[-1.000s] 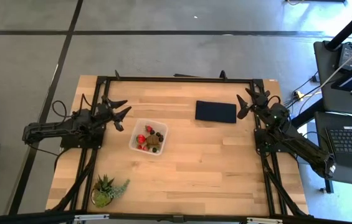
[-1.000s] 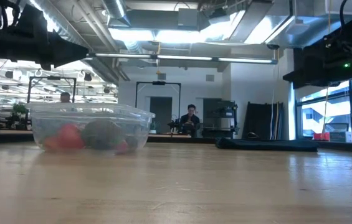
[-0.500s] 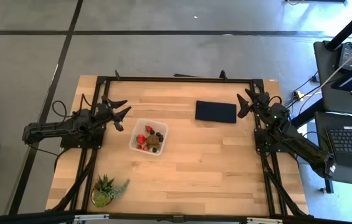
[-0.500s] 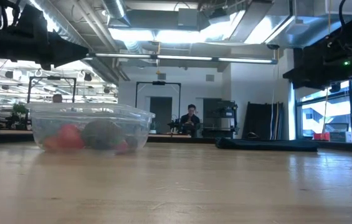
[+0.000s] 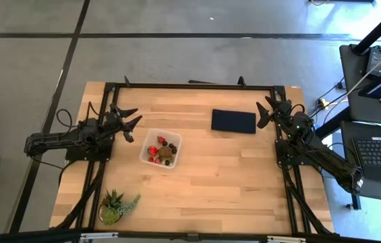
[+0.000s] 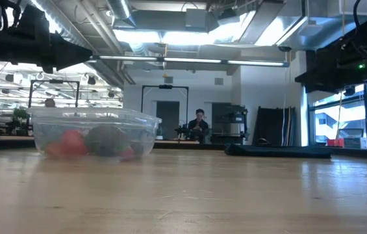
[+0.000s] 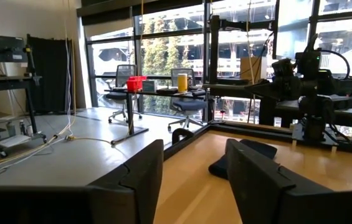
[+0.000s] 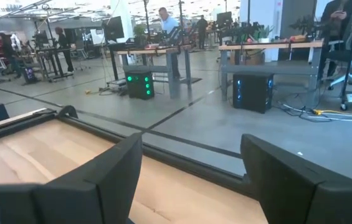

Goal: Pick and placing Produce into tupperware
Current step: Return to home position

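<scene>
The clear tupperware (image 5: 161,149) sits on the table left of its middle and holds the produce: red strawberries (image 5: 153,150), dark berries (image 5: 173,145) and a brown kiwi-like fruit (image 5: 167,153). In the low view the tupperware (image 6: 94,133) shows red and dark fruit through its wall. My left gripper (image 5: 131,125) stands open at the table's left edge, above and just left of the tupperware, with nothing between its fingers (image 7: 260,180). My right gripper (image 5: 266,111) stands open at the far right, also with nothing between its fingers (image 8: 294,180).
A flat dark blue rectangle (image 5: 233,121) lies at the far middle-right of the table. A spiky green potted plant (image 5: 114,206) stands at the near left corner. A black frame (image 5: 190,86) runs round the table's edges. The near right wood is bare.
</scene>
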`<action>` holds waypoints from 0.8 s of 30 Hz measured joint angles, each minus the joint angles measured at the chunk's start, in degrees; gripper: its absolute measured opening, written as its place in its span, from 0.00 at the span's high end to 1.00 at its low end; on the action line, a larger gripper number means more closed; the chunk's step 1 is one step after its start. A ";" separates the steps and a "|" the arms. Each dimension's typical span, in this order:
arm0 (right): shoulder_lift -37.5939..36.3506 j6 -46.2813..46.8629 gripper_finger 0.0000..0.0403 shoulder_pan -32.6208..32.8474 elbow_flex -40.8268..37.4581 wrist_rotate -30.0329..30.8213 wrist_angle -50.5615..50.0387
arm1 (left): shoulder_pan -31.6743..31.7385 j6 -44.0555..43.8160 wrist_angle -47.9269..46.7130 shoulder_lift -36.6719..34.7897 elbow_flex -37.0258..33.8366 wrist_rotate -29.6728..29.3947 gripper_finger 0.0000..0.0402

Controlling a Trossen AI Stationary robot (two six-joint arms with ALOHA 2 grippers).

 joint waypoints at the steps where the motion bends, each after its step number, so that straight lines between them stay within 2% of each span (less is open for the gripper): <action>1: 0.00 -0.09 0.32 0.00 0.00 0.00 0.00 | 0.00 0.01 0.00 0.00 0.00 -0.02 0.59; 24: 0.02 -0.24 0.32 0.00 0.00 0.00 0.00 | 0.00 0.01 0.00 0.00 0.00 0.00 0.60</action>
